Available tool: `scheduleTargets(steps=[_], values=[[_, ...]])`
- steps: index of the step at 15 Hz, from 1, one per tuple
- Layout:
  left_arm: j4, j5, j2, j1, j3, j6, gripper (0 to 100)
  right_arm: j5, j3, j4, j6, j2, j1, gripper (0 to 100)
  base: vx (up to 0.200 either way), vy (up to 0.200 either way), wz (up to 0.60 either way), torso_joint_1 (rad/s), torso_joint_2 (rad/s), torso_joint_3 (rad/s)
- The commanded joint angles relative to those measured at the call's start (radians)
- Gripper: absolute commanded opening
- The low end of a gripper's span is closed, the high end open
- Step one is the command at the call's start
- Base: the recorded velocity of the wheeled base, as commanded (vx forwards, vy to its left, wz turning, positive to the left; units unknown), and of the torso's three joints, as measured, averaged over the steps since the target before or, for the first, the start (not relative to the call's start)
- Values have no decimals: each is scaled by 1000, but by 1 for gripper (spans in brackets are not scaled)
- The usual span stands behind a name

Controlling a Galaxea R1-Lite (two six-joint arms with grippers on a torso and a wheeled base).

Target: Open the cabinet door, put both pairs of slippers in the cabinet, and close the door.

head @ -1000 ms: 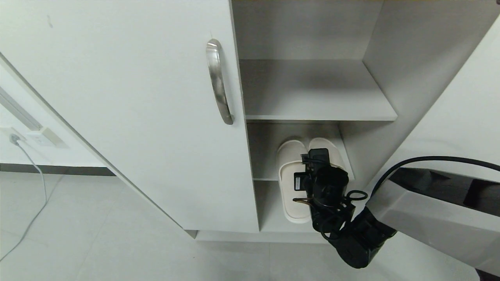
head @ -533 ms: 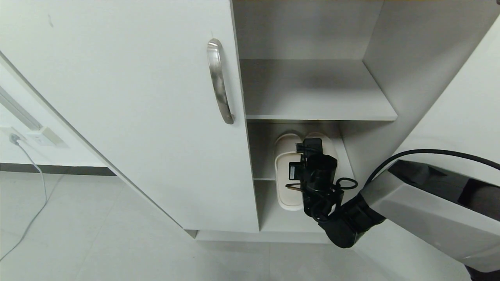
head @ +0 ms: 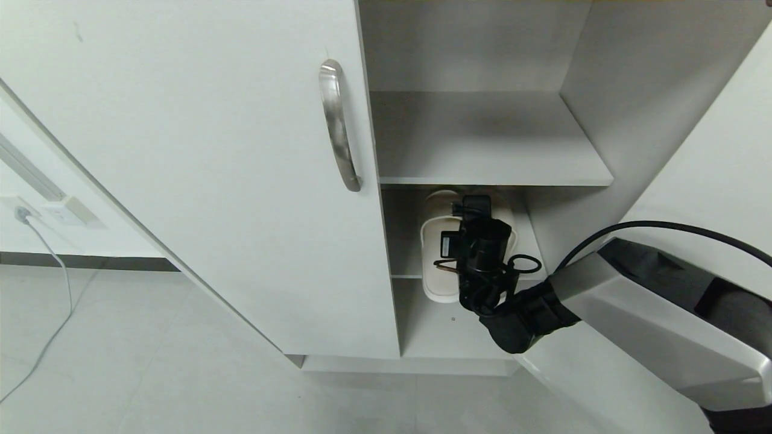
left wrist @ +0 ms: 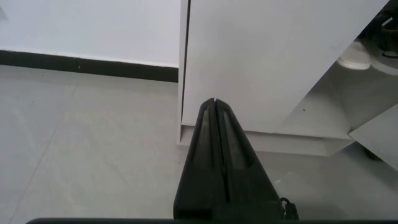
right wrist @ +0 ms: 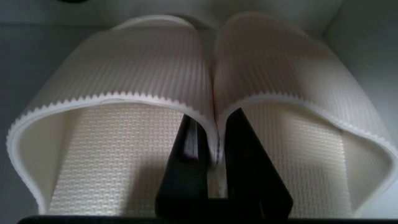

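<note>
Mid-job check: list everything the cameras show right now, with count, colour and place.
slippers: one pair, cream, side by side at the middle shelf, heels past its front edge
cabinet: 1, white, straight ahead
closed door: 1, white, cabinet's left half
handle: 1, silver, upright near the closed door's right edge
open door: 1, white, swung out at the right
shelves: 2, white, one above the other in the open half
socket: 1, white, wall at far left
cable: 1, grey, from socket down to floor
floor: grey tiles
baseboard: 1, dark, foot of left wall
right gripper: black, shut on the slippers' inner straps
left gripper: black, shut, above floor, facing the cabinet's base
</note>
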Motion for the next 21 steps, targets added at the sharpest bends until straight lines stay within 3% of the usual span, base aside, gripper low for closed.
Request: scheduleTargets(steps=[1, 7, 15, 16, 21], values=[[0, 0, 2, 1, 0, 0, 0, 0, -26, 15, -2, 0, -4, 0, 0, 0, 0, 0, 0, 0], [0, 0, 2, 1, 0, 0, 0, 71, -39, 38, -33, -6, -27, 0, 0, 0, 0, 0, 0, 0], [0, 0, 2, -1, 0, 0, 0, 74, -32, 52, -39, -4, -27, 0, 0, 0, 0, 0, 0, 0], [0, 0, 2, 1, 0, 0, 0, 74, -27, 52, -39, -4, -27, 100, 0, 0, 0, 0, 0, 0], [0, 0, 0, 1, 0, 0, 0, 79, 102, 26, -36, -79, -14, 100, 0, 0, 0, 0, 0, 0]])
